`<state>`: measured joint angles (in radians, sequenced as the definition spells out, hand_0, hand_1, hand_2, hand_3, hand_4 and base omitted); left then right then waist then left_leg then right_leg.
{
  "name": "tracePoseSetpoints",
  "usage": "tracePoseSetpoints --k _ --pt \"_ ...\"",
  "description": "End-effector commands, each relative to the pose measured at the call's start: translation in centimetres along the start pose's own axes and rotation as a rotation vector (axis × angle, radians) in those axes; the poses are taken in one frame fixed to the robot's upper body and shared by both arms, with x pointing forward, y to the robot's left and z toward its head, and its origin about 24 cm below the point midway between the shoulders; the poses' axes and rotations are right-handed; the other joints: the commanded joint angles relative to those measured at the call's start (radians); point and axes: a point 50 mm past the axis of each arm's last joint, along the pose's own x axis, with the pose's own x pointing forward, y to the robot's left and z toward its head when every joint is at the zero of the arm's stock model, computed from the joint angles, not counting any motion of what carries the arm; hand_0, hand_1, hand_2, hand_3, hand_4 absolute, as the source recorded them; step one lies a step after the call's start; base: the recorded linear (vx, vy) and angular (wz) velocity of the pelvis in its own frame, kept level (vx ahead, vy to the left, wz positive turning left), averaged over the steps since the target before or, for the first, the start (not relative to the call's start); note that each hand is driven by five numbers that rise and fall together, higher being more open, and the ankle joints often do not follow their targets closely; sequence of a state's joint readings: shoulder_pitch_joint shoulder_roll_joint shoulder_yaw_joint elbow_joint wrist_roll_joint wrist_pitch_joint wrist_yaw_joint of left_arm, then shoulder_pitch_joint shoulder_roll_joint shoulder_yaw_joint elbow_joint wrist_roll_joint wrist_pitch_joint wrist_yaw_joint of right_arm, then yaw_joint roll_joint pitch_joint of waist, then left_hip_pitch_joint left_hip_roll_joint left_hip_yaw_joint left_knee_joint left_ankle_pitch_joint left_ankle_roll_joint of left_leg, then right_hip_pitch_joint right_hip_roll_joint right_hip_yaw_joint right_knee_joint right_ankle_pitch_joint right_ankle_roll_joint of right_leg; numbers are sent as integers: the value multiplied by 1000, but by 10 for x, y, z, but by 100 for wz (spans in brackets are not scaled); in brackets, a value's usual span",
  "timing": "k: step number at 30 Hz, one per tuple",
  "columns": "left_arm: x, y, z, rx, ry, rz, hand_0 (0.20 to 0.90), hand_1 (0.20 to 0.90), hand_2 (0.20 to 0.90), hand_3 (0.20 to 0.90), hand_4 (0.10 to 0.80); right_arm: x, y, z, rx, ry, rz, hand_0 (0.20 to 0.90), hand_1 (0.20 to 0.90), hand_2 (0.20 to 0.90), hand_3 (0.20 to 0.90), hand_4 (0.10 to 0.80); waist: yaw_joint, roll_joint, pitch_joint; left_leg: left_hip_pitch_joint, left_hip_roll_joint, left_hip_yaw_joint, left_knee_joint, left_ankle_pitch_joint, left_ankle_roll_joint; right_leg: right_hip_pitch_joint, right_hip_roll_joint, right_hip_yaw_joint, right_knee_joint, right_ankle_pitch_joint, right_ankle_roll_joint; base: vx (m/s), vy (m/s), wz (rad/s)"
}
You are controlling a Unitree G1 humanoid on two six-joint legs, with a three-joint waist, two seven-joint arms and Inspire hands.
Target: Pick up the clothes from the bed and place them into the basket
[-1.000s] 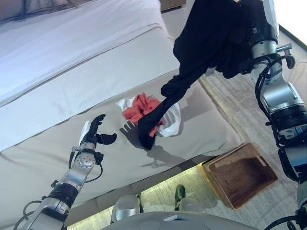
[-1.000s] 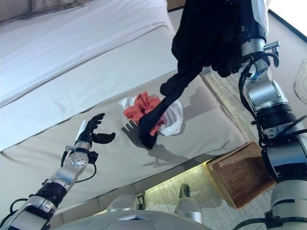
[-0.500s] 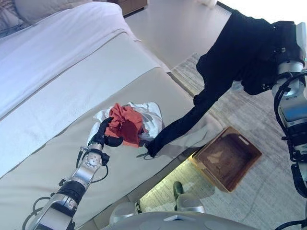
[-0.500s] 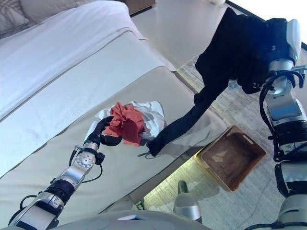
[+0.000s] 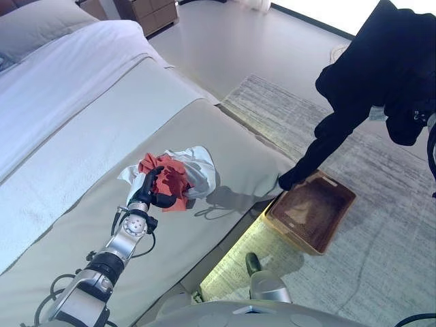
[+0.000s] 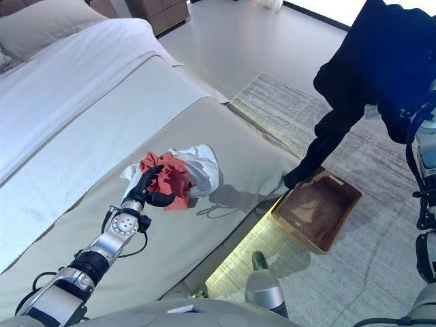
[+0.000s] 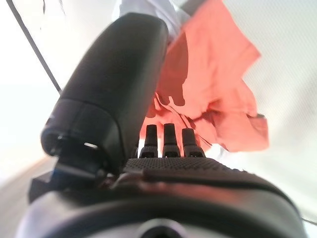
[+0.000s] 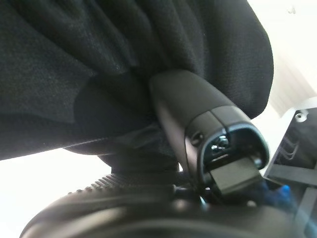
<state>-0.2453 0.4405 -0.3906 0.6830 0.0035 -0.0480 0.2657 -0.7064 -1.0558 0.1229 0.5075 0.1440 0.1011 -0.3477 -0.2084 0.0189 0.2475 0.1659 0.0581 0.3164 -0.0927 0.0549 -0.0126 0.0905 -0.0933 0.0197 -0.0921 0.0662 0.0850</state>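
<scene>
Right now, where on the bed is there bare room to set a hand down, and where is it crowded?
Bare: the beige cover between the clothes pile and the white sheet, and the corner beside the basket. Crowded: at the pile, where the left hand is open over the red cloth.

Bed [image 5: 82, 136]: I see a red garment [image 5: 170, 182] bunched on a white one [image 5: 201, 167]. Rug [image 5: 381, 225] on floor: I see wicker basket [image 5: 310, 211].

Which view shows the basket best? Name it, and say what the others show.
The right eye view: the whole basket lies on the rug beside the bed, with the black garment in the right hand hanging to its rim. The left eye view shows much the same. Neither wrist view shows it.
</scene>
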Motion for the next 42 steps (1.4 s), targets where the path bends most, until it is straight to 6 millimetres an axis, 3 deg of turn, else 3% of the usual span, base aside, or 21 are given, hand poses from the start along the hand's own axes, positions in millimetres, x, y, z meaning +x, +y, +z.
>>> tracePoseSetpoints --k 1,14,23,34,42 --pt "4 5 13 58 -113 17 900 900 900 900 800 13 -35 32 -2 -144 -93 300 300 300 200 100 17 -24 -167 28 58 5 5 -98 -64 -40 29 33 9 6 13 2 -7 -4" --pt "6 8 55 -41 -280 23 900 900 900 900 800 -2 8 -23 -23 46 116 300 300 300 200 100 15 18 -128 31 53 26 5 -95 -67 -56 23 26 14 10 9 0 -37 -6" --pt "5 7 56 -49 -291 14 900 900 900 900 800 -20 39 -57 -56 184 214 300 300 300 200 100 23 51 -87 12 48 21 5 -88 -70 -75 17 9 5 18 7 -3 -42 0" --pt "5 9 71 -66 -340 19 900 900 900 900 800 -34 50 -87 -74 315 261 300 300 300 200 100 25 88 -40 -10 43 21 5 -78 -72 -99 11 7 8 19 6 -26 -12 2" --pt "5 7 76 -74 -360 17 900 900 900 900 800 -55 52 -122 -90 463 245 300 300 300 200 100 23 108 -27 -7 44 21 5 -75 -73 -95 8 8 8 16 4 0 0 0"
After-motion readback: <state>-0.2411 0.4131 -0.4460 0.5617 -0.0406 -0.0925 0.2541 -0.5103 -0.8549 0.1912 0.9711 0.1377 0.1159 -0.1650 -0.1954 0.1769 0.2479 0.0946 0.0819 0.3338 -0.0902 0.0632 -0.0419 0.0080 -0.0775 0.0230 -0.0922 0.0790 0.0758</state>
